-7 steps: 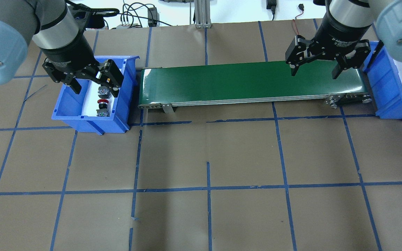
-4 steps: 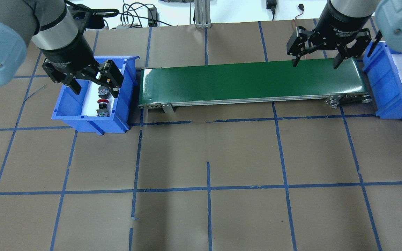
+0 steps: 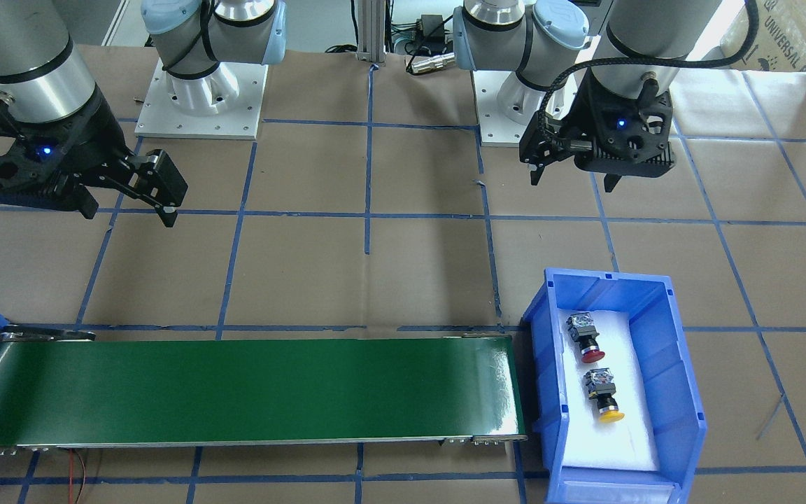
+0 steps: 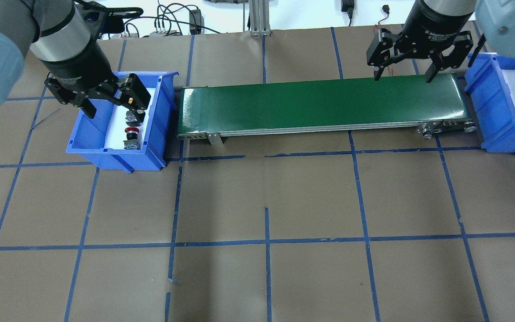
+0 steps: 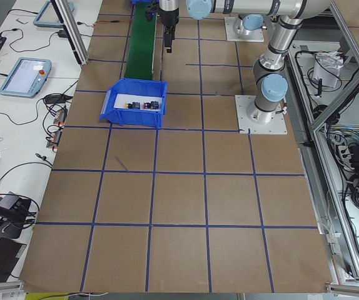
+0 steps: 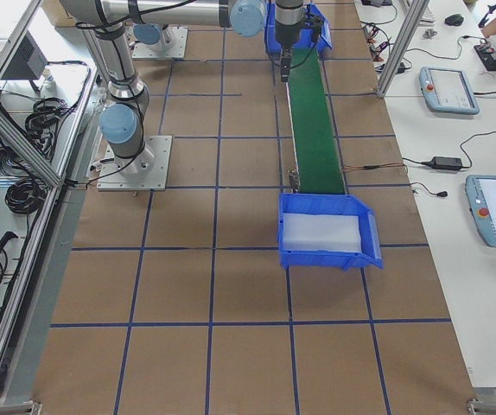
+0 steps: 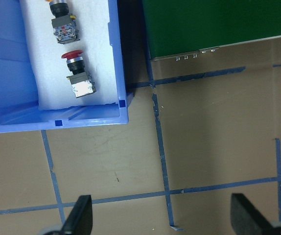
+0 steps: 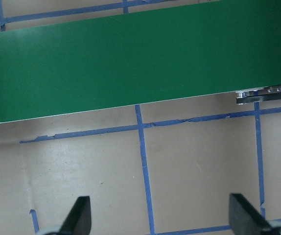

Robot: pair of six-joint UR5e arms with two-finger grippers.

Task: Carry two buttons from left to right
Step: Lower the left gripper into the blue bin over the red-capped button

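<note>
Both arms have kept their height over the last second. The left gripper (image 4: pixel 114 112) is still high over the left bin (image 3: pixel 676 364), fingers spread wide with nothing between them. The right gripper (image 4: pixel 402 78) is still high over the right end of the conveyor belt (image 4: pixel 320 105) too, fingers also released and empty. The wrist views agree: only bare tips at the frame bottom.

We read that as hovering, not a pick. Nothing has been lifted and the belt is bare. The right bin (image 4: pixel 492 116) at the bench's right end shows no button where we can see into it. Task progress looks like zero of two. The left arm probably has to come down into the bin before anything moves.

Both buttons are in the left bin, at the bench's left end near the operators' edge, on the white foam liner (image 3: pixel 627 434).
- Red button (image 3: pixel 585 339): on its side, grey-black block body on the robot's side, cap pointing at the operators' edge.
- Yellow button (image 3: pixel 604 395): same pose, next in line toward the operators' edge, just beyond the red cap. They look close but apart.

Both lie slightly skewed to the bin walls.
</note>
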